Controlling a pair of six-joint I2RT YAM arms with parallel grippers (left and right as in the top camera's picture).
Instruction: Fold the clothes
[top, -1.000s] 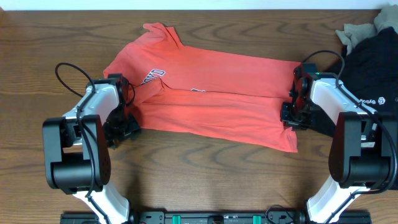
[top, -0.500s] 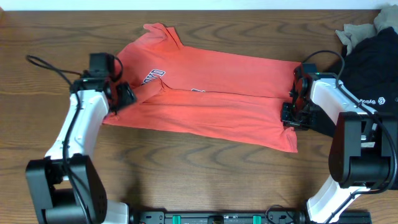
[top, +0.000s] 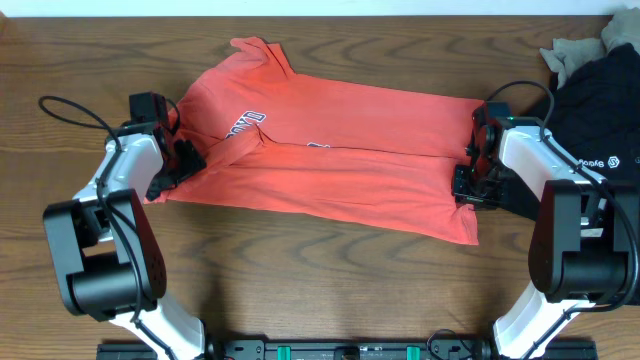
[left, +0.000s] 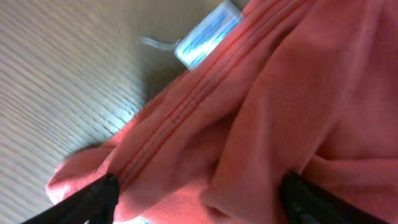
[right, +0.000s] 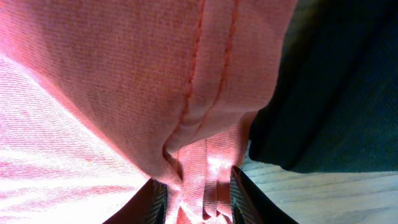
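The coral-red T-shirt (top: 350, 150) lies spread across the middle of the table, lettering (top: 245, 122) near its left end. My left gripper (top: 172, 165) is at the shirt's left edge. In the left wrist view its fingers (left: 199, 199) stand wide apart with bunched red fabric (left: 280, 93) between them, and a light blue tag (left: 205, 34) shows at the seam. My right gripper (top: 468, 180) is at the shirt's right edge. In the right wrist view it (right: 196, 199) is part open around a pinched fold of the red hem (right: 124, 74).
A black tee with a small white logo (top: 600, 110) lies at the right, close behind the right arm, and shows in the right wrist view (right: 348, 81). A beige piece (top: 575, 50) sits at the back right corner. Bare wooden table (top: 320, 280) runs along the front.
My left arm moved from the shirt's lower left corner to its left edge, then shifted slightly left. The shirt's left edge now reaches further left. The right arm has not moved.
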